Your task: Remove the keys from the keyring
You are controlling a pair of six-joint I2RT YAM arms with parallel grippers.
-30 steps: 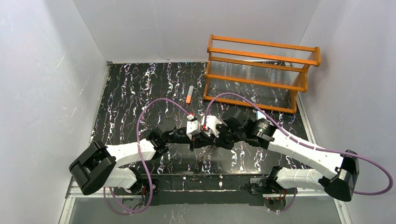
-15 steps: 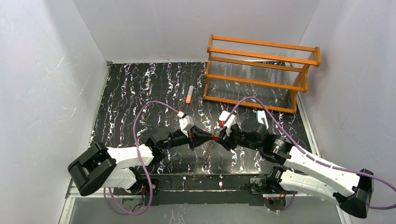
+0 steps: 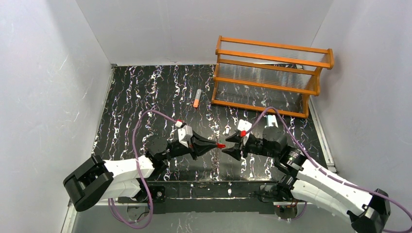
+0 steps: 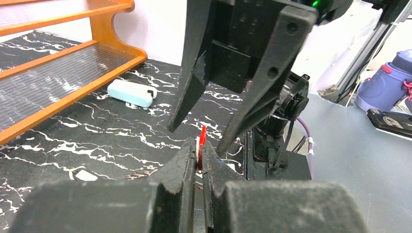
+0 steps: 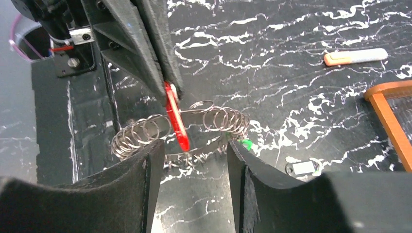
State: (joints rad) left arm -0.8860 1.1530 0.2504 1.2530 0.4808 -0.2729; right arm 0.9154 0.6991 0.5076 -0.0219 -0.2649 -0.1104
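Note:
My left gripper (image 3: 217, 144) is shut on the red key (image 3: 220, 145) and holds it above the table. The key sticks up between the jaws in the left wrist view (image 4: 201, 140). My right gripper (image 3: 227, 147) faces it, open and empty, its fingers (image 4: 192, 73) hanging just beyond the key. In the right wrist view the keyring (image 5: 194, 151), a grey band with wire coils, lies on the table beneath the red key (image 5: 176, 121). The green key (image 5: 246, 143) lies at its right edge. A dark-and-white key (image 5: 303, 168) lies apart on the table. My right gripper (image 5: 194, 167) hovers above the ring.
An orange wooden rack (image 3: 272, 73) stands at the back right. An orange-and-grey tube (image 3: 197, 98) lies left of it. A pale white-blue clip (image 4: 130, 93) lies near the rack's foot. The table's near edge (image 3: 209, 184) runs between the arm bases.
The grippers, pressed together a second ago, have drawn apart. My right gripper has opened. My left gripper has pulled back left with the red key.

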